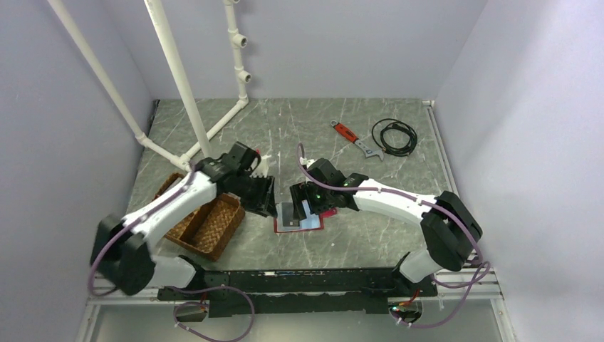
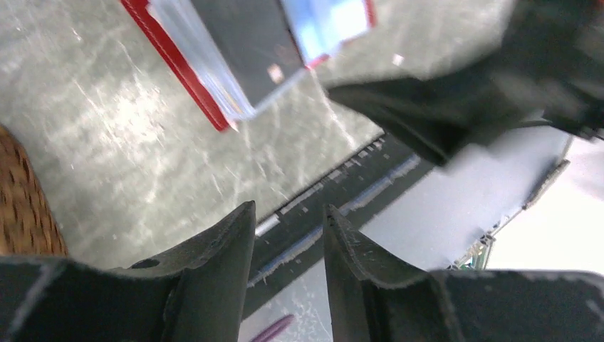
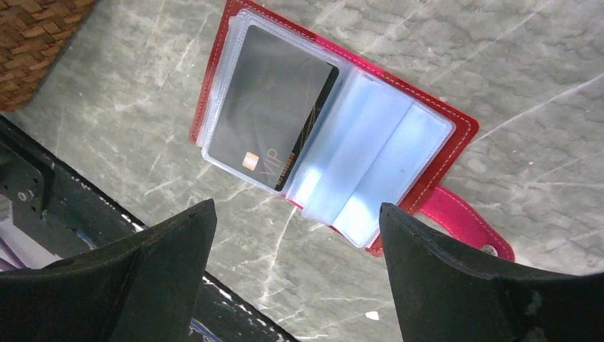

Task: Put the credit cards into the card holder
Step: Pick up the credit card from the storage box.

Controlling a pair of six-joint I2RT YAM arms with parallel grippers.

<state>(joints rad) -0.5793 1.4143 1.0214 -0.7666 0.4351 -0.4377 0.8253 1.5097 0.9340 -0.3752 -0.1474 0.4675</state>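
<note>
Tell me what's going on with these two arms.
Two robot arms are working over a red card holder lying open on the table. A dark card sits in a clear sleeve on one side, and what looks like a light blue card in the sleeves on the other. The right gripper hangs wide open over the holder, holding nothing. The left gripper is beside it, jaws slightly apart and empty.
</note>
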